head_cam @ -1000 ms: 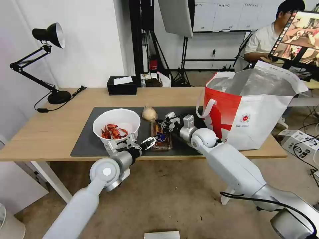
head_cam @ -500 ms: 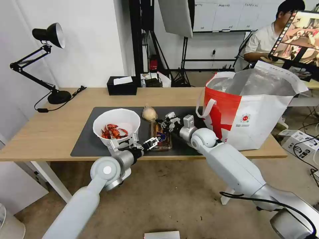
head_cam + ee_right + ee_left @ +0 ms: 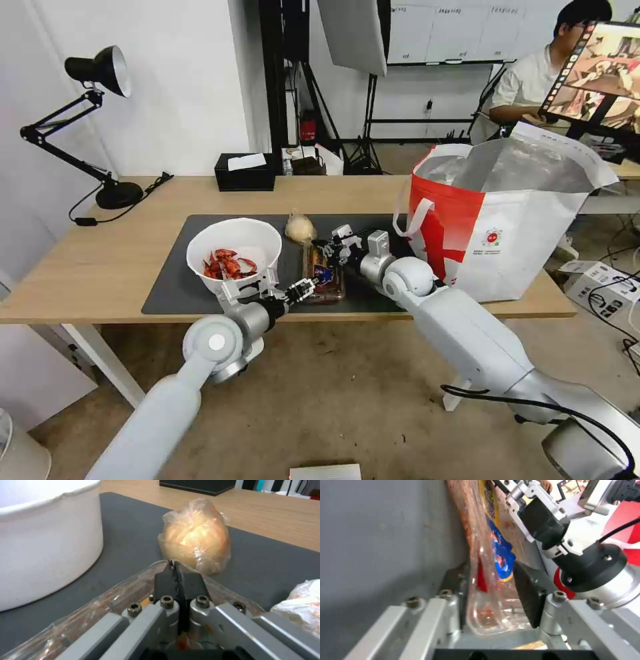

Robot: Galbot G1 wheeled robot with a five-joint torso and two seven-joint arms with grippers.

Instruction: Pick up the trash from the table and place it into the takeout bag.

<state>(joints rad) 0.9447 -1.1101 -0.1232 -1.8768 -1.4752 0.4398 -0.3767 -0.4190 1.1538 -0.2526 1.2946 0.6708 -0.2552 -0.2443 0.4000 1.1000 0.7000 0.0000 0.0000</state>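
A clear plastic tray lies on the dark mat (image 3: 172, 288) of the table (image 3: 113, 263). My right gripper (image 3: 331, 251) is shut on the tray's far rim (image 3: 140, 585). My left gripper (image 3: 303, 288) is open at the tray's near end (image 3: 493, 585), which lies between its fingers. The white bowl of red shells (image 3: 233, 252) stands left of the tray. Just behind the tray sits the knotted beige bag (image 3: 300, 228). A crumpled white tissue (image 3: 300, 605) lies near the right gripper. The red-and-white takeout bag (image 3: 507, 220) stands open at the table's right end.
A black tissue box (image 3: 245, 172) sits at the table's back edge. A black desk lamp (image 3: 100, 133) stands at the back left with its cable on the wood. The takeout bag's white strap (image 3: 410, 217) hangs close to my right arm.
My left gripper has slid a little to the right and forward, closing in around the tray's near end. The right gripper and the tray have stayed put.
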